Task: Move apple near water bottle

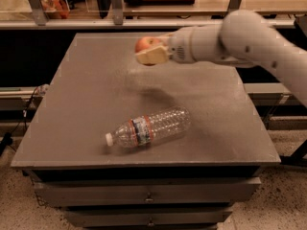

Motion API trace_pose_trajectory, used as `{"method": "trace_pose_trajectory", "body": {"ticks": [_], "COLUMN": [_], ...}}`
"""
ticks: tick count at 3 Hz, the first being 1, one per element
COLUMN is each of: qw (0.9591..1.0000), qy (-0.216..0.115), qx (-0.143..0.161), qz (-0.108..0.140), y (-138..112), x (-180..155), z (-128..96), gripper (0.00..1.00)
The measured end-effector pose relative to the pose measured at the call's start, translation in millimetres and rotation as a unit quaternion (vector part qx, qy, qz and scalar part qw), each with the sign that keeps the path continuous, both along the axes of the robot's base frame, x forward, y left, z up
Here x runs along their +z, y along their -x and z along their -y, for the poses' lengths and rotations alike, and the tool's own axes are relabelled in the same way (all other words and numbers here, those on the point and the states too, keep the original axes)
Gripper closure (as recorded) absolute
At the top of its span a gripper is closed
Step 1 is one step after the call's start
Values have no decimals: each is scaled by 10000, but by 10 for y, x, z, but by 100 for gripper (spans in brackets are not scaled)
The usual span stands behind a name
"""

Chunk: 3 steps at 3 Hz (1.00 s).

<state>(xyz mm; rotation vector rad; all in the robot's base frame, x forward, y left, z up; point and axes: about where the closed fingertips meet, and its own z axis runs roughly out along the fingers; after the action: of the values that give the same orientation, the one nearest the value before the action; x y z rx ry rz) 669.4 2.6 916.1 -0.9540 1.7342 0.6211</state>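
Apple sits pinched between the gripper's jaws, clear of the table. The arm stretches in nearly level from the right.

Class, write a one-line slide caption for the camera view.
The end effector holds the apple above the grey table, beyond the water bottle lying on its side.

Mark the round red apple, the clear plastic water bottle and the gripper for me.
Round red-orange apple (pixel 146 43): camera view, top skin.
Clear ribbed plastic water bottle (pixel 152 128): camera view, label.
Gripper (pixel 147 53): camera view, at its tan fingertips, shut on the apple above the table's (pixel 86 90) far half.
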Motion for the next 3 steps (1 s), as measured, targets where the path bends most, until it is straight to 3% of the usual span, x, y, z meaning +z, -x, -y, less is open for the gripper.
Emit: {"method": "trace_pose_trajectory", "body": {"ticks": [1, 2, 3], "qw": [9985, 9942, 9917], "qy": [-21, 29, 122], "qx": [-539, -1077, -1278], "qz": [58, 44, -12], "y": [218, 451, 704], "x": [17, 19, -28], "z": [920, 1753, 2234], "gripper": [100, 100, 100]}}
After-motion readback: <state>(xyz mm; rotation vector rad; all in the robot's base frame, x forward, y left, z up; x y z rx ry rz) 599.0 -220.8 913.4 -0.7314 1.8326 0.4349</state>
